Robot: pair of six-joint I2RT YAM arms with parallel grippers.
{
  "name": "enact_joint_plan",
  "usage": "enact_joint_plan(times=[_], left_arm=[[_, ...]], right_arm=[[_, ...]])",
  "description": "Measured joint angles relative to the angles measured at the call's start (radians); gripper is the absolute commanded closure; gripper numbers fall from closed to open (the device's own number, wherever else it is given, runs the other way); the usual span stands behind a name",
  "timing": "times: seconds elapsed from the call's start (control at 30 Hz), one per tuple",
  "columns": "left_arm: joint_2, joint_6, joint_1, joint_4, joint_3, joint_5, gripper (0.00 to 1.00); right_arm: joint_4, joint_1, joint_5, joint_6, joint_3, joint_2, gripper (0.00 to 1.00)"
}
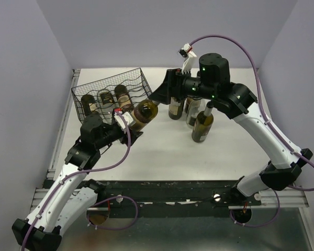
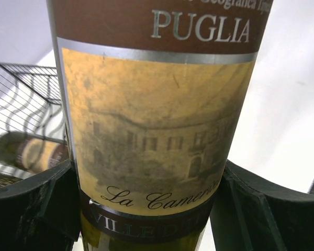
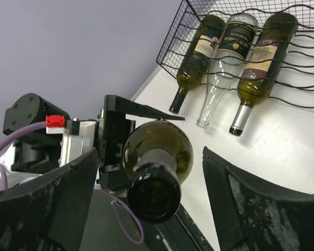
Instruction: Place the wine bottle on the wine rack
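My left gripper (image 1: pixel 126 123) is shut on a green wine bottle (image 1: pixel 144 114) with a tan and brown label and holds it tilted above the table, just right of the black wire wine rack (image 1: pixel 107 82). In the left wrist view my fingers (image 2: pixel 36 209) press both sides of the bottle (image 2: pixel 157 130). My right gripper (image 1: pixel 160 95) is open around the bottle's neck end. In the right wrist view the neck (image 3: pixel 153 191) points at the camera between my spread fingers (image 3: pixel 251 198), which do not touch it. The rack (image 3: pixel 170 44) holds three lying bottles (image 3: pixel 261 57).
At least four bottles stand upright on the white table under my right arm, among them one dark (image 1: pixel 175 110), one clear (image 1: pixel 192 112), one green with a silver cap (image 1: pixel 203 126). The rack's right cradles (image 1: pixel 138 86) hold nothing. The rack also shows in the left wrist view (image 2: pixel 21 89). Grey walls close in on both sides.
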Motion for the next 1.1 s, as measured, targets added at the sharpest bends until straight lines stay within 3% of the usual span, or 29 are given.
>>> enact_joint_plan(times=[0.17, 0.5, 0.8, 1.1], left_arm=[[-0.032, 0.194, 0.001, 0.000, 0.001, -0.002, 1.00], [-0.027, 0.568, 0.001, -0.030, 0.027, -0.011, 1.00], [0.064, 0.907, 0.001, -0.063, 0.130, -0.011, 1.00], [0.149, 1.065, 0.001, -0.063, 0.179, -0.018, 1.00]], right_arm=[[0.000, 0.000, 0.008, -0.026, -0.015, -0.045, 0.02], [-0.096, 0.000, 0.050, -0.166, 0.061, -0.076, 0.02], [-0.293, 0.000, 0.046, -0.339, 0.085, -0.037, 0.12], [-0.408, 0.000, 0.019, -0.437, 0.018, -0.024, 0.16]])
